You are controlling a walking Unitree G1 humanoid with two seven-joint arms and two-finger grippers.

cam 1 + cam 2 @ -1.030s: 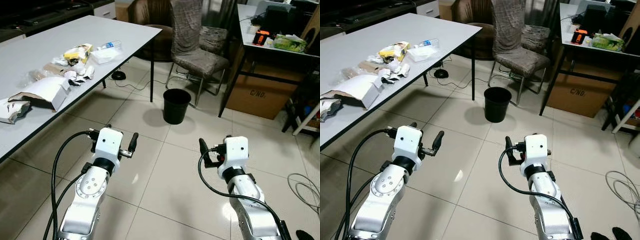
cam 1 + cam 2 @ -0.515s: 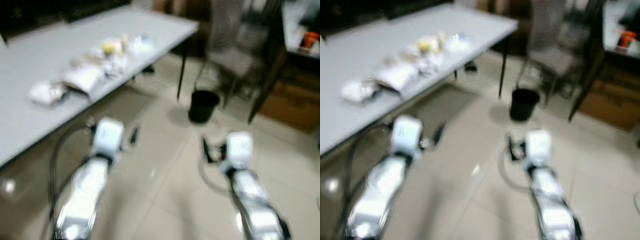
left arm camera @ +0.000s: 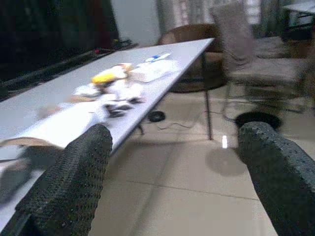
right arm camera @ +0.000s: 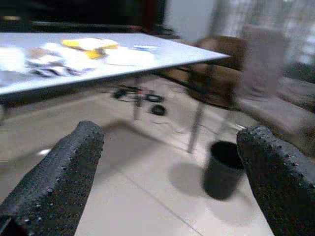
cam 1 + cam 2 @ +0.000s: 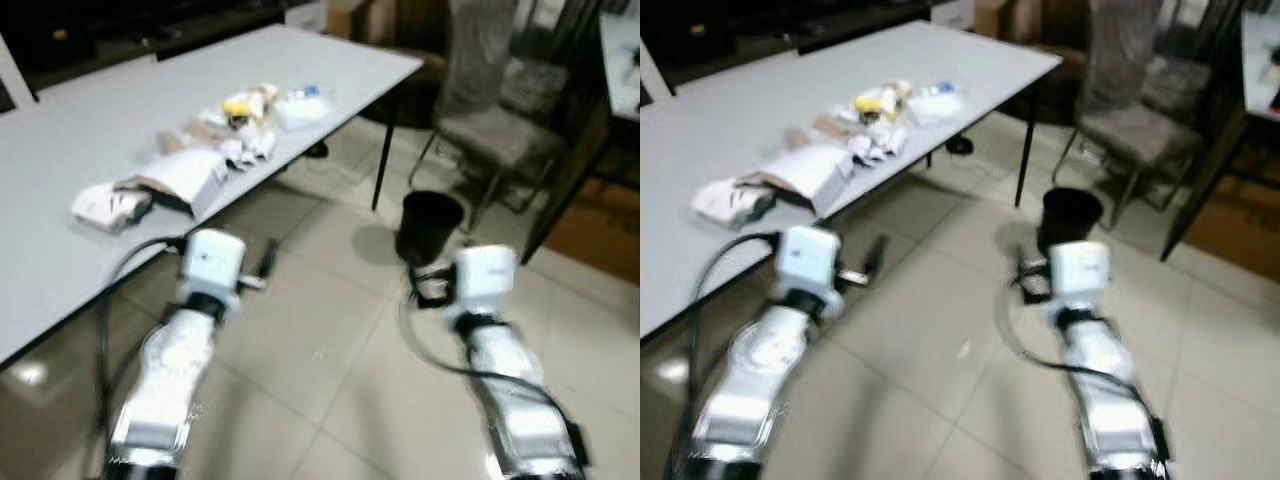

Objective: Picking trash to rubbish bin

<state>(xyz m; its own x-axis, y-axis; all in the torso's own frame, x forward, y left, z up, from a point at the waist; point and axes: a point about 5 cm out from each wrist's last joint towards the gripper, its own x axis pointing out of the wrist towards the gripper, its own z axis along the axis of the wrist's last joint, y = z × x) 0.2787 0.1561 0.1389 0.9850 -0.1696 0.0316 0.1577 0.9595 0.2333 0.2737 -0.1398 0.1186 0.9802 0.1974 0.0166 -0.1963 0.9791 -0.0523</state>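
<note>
Ahead, the left gripper [image 3: 172, 182] and the right gripper [image 4: 170, 182] both hover over the pale tiled floor [image 5: 330, 340] with fingers spread wide, holding nothing. One grey desk [image 5: 90, 130] stands to the left, its near edge close beside the left arm. Trash [image 5: 225, 140] lies in a loose line along the desk: white crumpled pieces, a torn box, a yellow packet. One black rubbish bin [image 5: 428, 225] stands on open floor past the desk's corner, beside one chair [image 5: 495, 120].
</note>
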